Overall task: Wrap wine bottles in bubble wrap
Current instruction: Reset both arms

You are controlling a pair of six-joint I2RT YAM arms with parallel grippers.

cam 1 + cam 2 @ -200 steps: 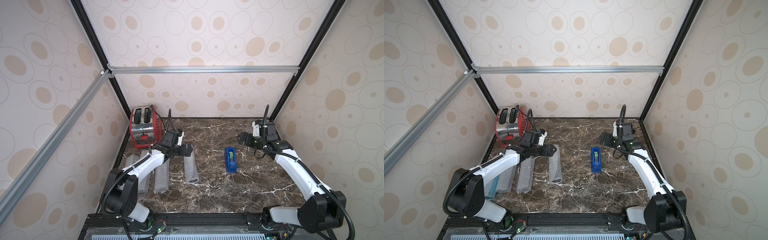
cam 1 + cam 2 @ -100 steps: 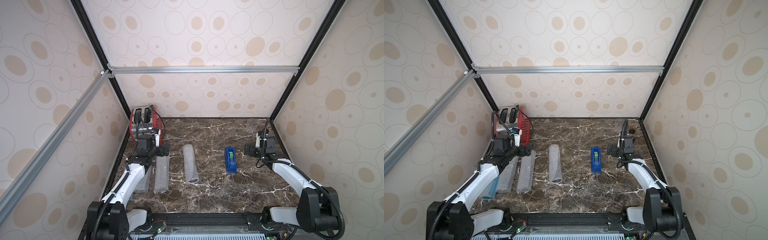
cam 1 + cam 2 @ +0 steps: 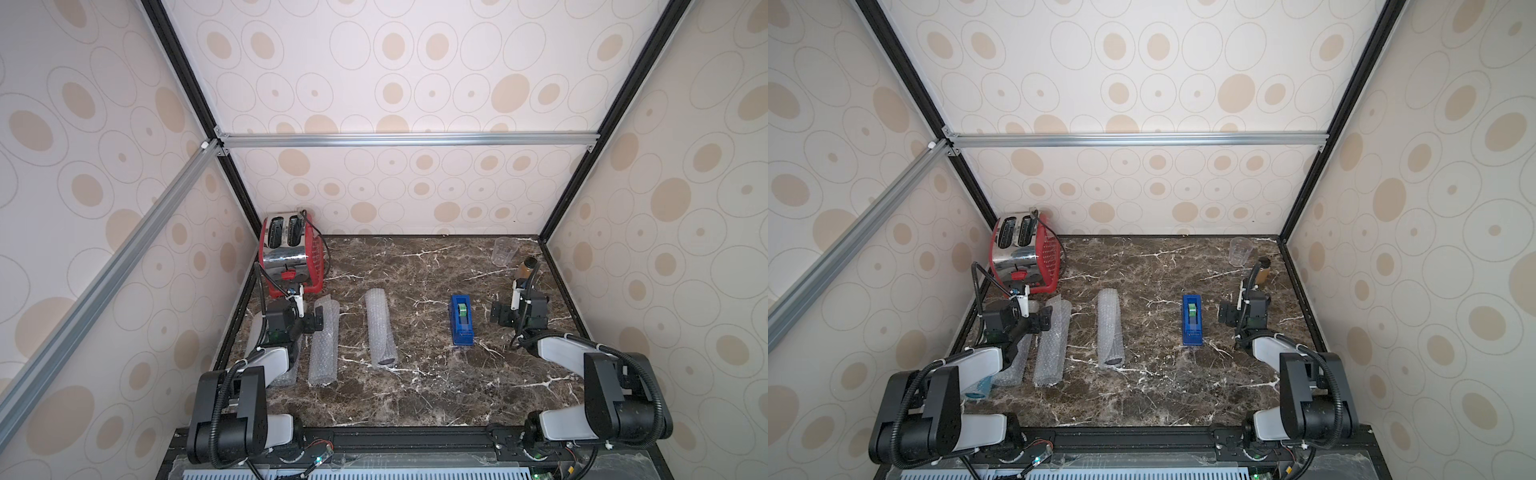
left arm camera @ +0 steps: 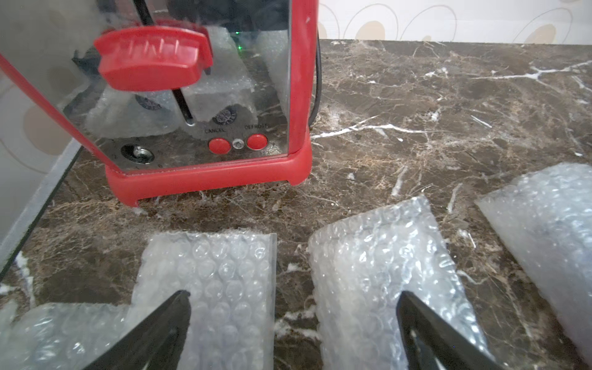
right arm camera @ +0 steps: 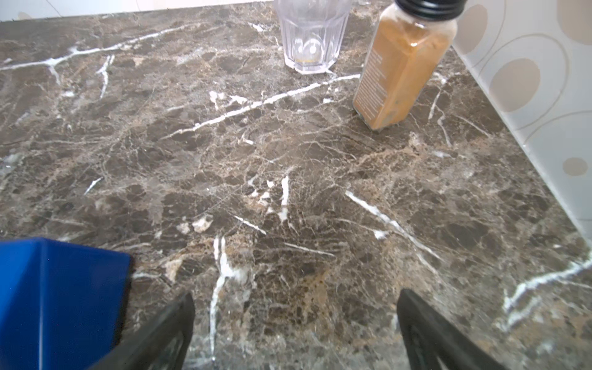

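Four rolls of bubble wrap lie side by side on the marble table: a middle roll, a second roll, and two more at the left partly under my left arm. The wine bottles are wrapped inside. Only a dark round end shows at the middle roll's near end, and a bright blue patch shows by my left elbow. My left gripper hovers open over the rolls at the left, holding nothing. My right gripper is open over bare marble.
A red toaster stands at the back left, just beyond the rolls. A blue tape dispenser sits left of the right gripper. A clear cup and an amber jar stand back right.
The left gripper drew away from the middle roll, moving left and toward the front. The right arm also folded back toward the front right. Both stayed open; the rolls did not move.
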